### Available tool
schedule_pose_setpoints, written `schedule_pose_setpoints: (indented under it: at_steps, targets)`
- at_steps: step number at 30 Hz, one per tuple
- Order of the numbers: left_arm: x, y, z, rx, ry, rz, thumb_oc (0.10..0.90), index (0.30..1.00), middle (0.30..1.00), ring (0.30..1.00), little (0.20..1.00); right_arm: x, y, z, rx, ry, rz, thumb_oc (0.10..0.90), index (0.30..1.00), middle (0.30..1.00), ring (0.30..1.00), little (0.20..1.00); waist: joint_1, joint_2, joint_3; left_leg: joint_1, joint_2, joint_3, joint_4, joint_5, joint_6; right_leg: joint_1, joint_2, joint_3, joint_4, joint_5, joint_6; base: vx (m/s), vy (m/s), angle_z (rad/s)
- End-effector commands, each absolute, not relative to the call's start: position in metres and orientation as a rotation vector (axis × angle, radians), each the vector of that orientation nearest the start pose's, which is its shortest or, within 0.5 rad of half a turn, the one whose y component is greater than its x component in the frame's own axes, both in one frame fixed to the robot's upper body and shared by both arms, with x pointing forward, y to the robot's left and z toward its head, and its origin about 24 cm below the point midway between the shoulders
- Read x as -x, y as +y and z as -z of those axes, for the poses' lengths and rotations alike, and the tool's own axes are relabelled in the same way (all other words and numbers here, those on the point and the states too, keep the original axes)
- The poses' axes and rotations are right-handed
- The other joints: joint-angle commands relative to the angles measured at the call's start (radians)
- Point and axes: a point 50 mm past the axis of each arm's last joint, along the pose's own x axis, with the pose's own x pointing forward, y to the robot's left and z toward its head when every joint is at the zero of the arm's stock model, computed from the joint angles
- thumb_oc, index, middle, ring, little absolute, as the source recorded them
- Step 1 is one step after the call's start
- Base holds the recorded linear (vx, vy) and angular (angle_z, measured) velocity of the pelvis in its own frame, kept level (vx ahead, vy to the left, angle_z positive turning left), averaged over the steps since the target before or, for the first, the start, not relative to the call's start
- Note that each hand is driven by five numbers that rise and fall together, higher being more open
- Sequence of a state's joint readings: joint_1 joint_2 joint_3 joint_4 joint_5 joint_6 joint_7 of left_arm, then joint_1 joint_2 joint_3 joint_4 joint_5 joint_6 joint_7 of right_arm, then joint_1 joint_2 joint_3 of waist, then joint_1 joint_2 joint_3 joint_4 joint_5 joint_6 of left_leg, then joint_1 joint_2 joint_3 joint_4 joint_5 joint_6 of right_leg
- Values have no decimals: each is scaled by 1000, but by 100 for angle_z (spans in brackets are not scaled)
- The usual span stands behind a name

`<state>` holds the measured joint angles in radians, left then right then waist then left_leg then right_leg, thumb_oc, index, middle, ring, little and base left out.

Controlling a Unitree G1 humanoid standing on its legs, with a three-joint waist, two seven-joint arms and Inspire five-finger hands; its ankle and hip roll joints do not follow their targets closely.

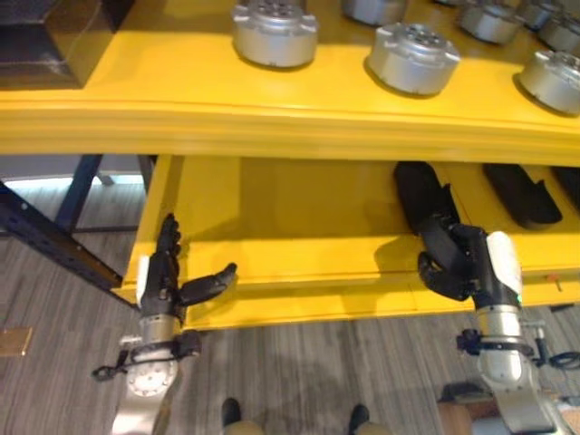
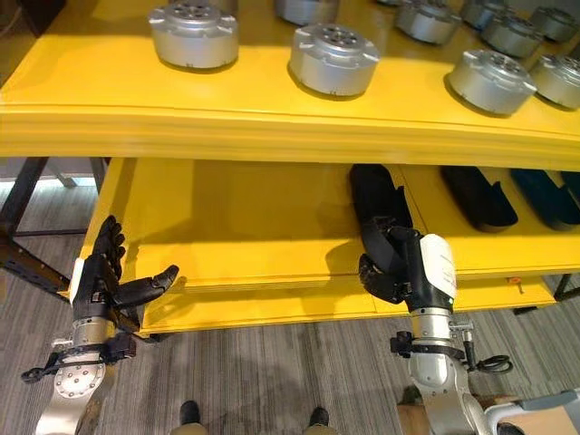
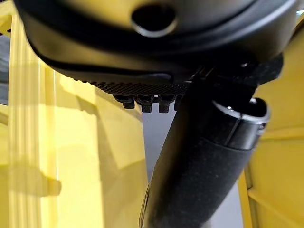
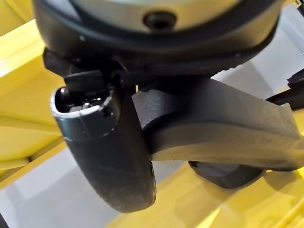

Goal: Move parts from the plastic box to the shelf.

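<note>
Right hand point(image 2: 399, 263), lower right, grips a black part point(image 2: 379, 210) on the lower yellow shelf point(image 2: 245, 217). Left hand point(image 2: 109, 276), lower left, is open and empty.

The yellow shelf point(image 1: 272, 118) is viewed from above by both eye views (the same front edge is shared); each wrist view is aimed past its hand, very near that shelf.

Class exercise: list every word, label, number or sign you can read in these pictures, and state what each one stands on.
None can be read.
The yellow shelf, the silver round parts and the black parts show no print.
The right hand has a white cover without legible marks; so does the left hand.
</note>
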<state>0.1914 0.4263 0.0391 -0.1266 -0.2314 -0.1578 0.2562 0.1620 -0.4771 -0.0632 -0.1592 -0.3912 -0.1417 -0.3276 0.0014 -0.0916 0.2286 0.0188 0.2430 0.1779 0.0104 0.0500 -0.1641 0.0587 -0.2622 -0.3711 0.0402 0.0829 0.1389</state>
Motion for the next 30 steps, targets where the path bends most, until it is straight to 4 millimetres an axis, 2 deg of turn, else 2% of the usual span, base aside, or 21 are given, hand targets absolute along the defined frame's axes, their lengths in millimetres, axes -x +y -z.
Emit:
schedule_pose_setpoints:
  at_steps: [1,4,8,12,16,18,23,26,30]
  targets:
    - [-215,239,-107,-170,-363,-252,900,1000,1000,1000,1000,-210,-262,-146,946,-504,422,400,300,300,300,300,-42,15,-113,24,33,-15,-58,43,43,-50,26,-7,76,-65,20,26,98,-1]
    - [-212,245,-109,-190,-368,-276,900,1000,1000,1000,1000,-197,-277,-153,1060,-483,502,400,300,300,300,300,-54,5,-120,35,20,-5,-66,27,49,-52,23,6,68,-55,32,27,78,2]
    - [-204,252,-113,-204,-383,-312,900,1000,1000,1000,1000,-168,-306,-176,1260,-487,698,400,300,300,300,300,-83,-6,-133,57,16,15,-71,8,53,-53,27,31,57,-51,44,39,51,-5]
    - [-196,256,-115,-207,-390,-329,900,1000,1000,1000,1000,-140,-325,-201,1454,-496,882,400,300,300,300,300,-113,-16,-153,75,16,41,-76,-5,55,-57,37,62,30,-38,53,20,29,-22]
    - [-190,257,-114,-213,-383,-336,900,1000,1000,1000,1000,-128,-329,-218,1558,-522,966,400,300,300,300,300,-124,-20,-169,83,16,62,-84,-3,56,-63,47,86,9,-24,52,10,13,-33]
    - [-187,260,-113,-209,-377,-358,900,1000,1000,1000,1000,-121,-327,-235,1636,-595,1045,400,300,300,300,300,-141,-24,-182,99,23,77,-88,-14,54,-65,57,111,1,-26,55,18,7,-24]
    - [-187,258,-110,-207,-367,-360,900,1000,1000,1000,1000,-130,-312,-246,1647,-719,1014,400,300,300,300,300,-147,-30,-189,113,26,104,-90,-13,56,-73,68,142,-10,-16,50,-7,-1,-28]
    - [-190,255,-107,-212,-356,-342,900,1000,1000,1000,1000,-143,-298,-248,1614,-791,902,400,300,300,300,300,-138,-31,-186,118,26,110,-90,-14,57,-72,71,150,-13,-15,49,-4,-1,-2]
    - [-191,254,-105,-216,-344,-334,900,1000,1000,1000,1000,-153,-291,-244,1581,-808,812,400,300,300,300,300,-133,-34,-184,119,25,113,-90,-14,57,-69,71,153,-17,-13,49,-3,-1,-1]
